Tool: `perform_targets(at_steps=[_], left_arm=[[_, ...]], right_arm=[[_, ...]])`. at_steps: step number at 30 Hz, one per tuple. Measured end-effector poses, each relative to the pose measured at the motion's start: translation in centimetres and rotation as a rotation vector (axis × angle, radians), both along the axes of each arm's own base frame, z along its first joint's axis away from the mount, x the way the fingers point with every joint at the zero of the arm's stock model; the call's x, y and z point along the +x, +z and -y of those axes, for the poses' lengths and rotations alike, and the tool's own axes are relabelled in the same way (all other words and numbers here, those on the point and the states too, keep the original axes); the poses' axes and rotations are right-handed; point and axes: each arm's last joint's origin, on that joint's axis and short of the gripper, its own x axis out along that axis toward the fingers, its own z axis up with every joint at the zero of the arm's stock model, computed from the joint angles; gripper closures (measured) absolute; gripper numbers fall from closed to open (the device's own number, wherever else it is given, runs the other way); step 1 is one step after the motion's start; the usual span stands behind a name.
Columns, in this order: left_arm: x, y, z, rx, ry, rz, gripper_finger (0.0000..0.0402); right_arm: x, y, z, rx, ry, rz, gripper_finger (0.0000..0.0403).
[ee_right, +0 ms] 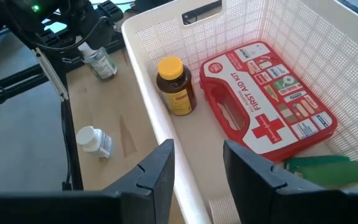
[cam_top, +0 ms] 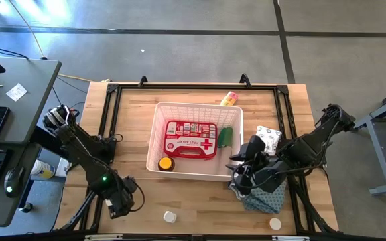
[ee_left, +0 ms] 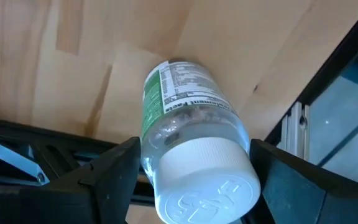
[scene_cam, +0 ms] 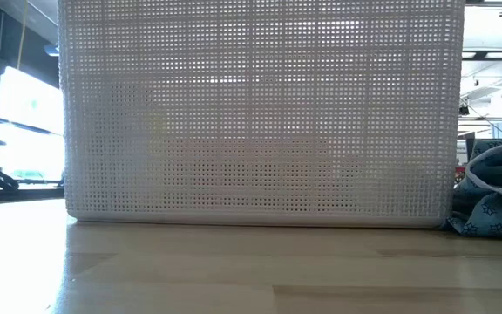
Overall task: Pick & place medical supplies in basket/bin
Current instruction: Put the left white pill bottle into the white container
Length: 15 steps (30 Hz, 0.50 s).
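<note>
At lower left, the left gripper (ee_left: 191,180) straddles a clear bottle (ee_left: 191,149), jaws wide, seemingly to grab it for the basket (cam_top: 154,137).

Overhead and right wrist views share the basket (cam_top: 156,137).

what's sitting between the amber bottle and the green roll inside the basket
The red first-aid case lies between the amber bottle and green roll, seen from above.
</note>
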Motion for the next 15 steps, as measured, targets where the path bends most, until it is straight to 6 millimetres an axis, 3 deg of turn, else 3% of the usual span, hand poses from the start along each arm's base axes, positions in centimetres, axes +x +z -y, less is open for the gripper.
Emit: perform_targets(at_steps=[15], left_arm=[[-0.38, -0.73, -0.41, 0.021, 0.042, -0.047, 0.0073]], right_arm=[[0.09, 0.00, 0.12, 0.006, -0.001, -0.003, 0.0274]])
